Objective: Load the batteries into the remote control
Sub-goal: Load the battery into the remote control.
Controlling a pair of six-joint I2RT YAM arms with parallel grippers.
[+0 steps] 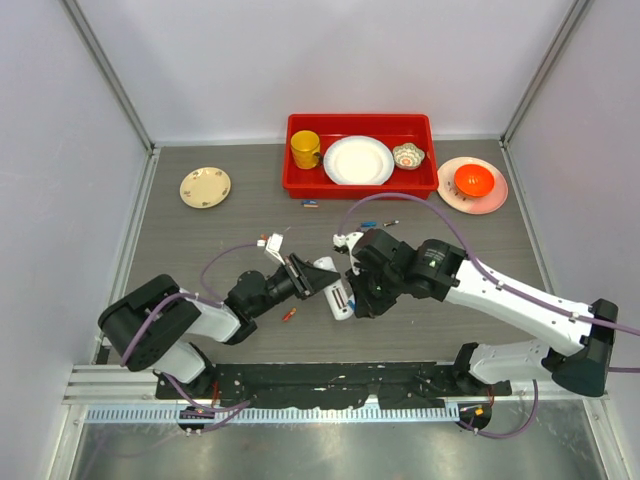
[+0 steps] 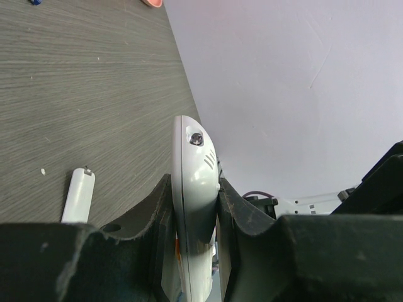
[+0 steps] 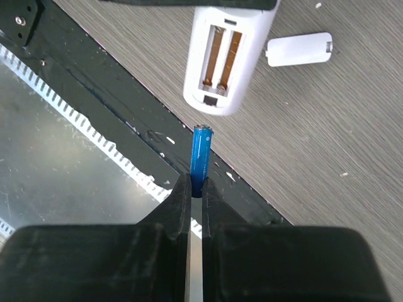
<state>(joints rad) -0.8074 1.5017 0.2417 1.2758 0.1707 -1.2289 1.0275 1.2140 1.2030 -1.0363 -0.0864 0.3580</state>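
Note:
My left gripper is shut on the white remote control and holds it edge-on above the table; in the left wrist view the remote sits clamped between both fingers. Its back faces my right wrist camera, with the open battery slot showing two bare channels. My right gripper is shut on a blue battery, whose tip is just short of the remote's near end. Loose batteries lie on the table: red-orange, blue, and two more.
The white cover plate lies on the table beside the remote and shows in the left wrist view. A red bin holds a yellow mug, a white plate and a small bowl. A cream plate and a pink plate with an orange bowl stand at the back.

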